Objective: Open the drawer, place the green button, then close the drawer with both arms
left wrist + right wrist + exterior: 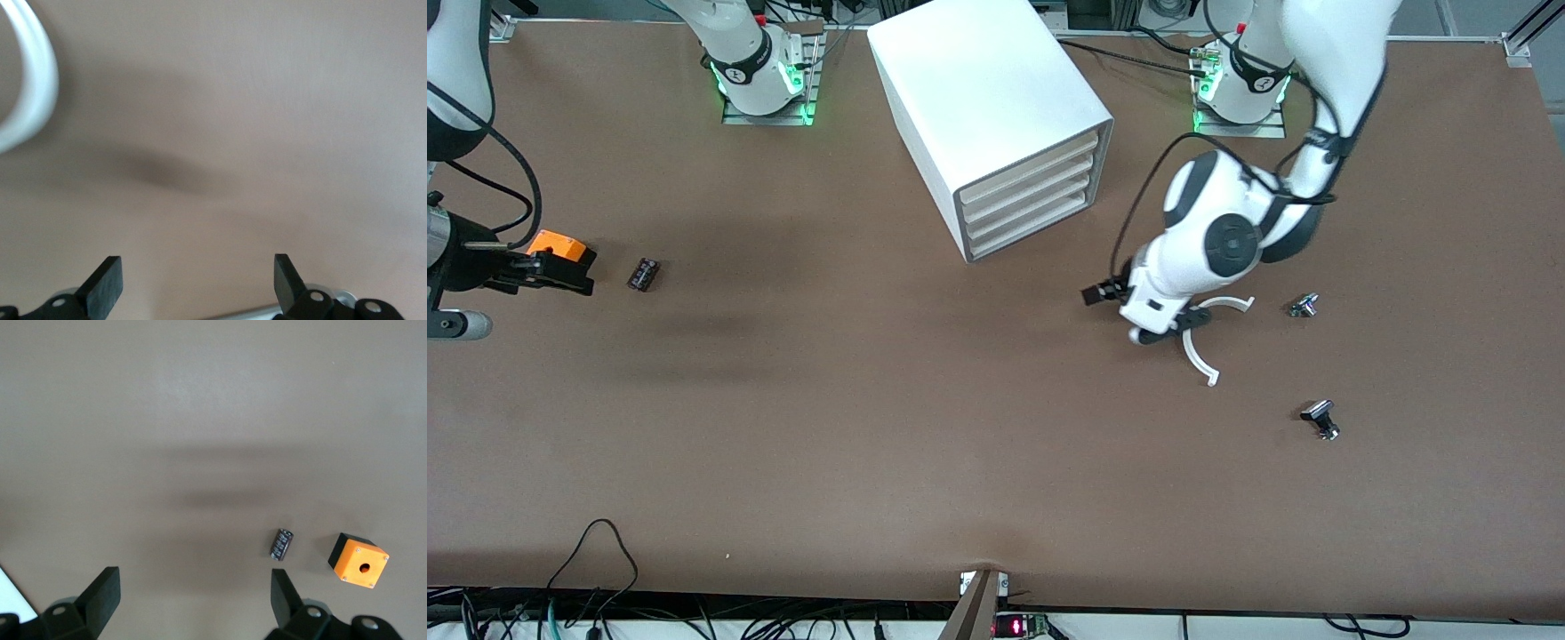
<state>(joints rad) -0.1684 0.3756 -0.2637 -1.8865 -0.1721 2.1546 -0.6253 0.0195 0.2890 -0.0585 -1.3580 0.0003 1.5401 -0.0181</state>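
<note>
A big white cabinet (989, 116) is seen on the brown desk (871, 427), near the edge along which the arm bases stand, midway between them. Its stacked drawers are all pushed in; the lowest drawer (1032, 227) is shut flush with the others.

The left gripper (1138, 307) is held low over bare desk, toward the left arm's end, lower in the front view than the cabinet's front. Its jaws are spread wide and nothing is held between them. A curved white plastic piece (1197, 361) lies just beside it. Two small silver-and-black metal parts (1304, 306) (1320, 418) lie nearer the left arm's end.

The right gripper (560, 274) is placed at the right arm's end, its jaws likewise wide and empty. An orange box (360, 561) and a small dark cylinder (282, 543) lie close by.

The green-capped button cannot be made out.
</note>
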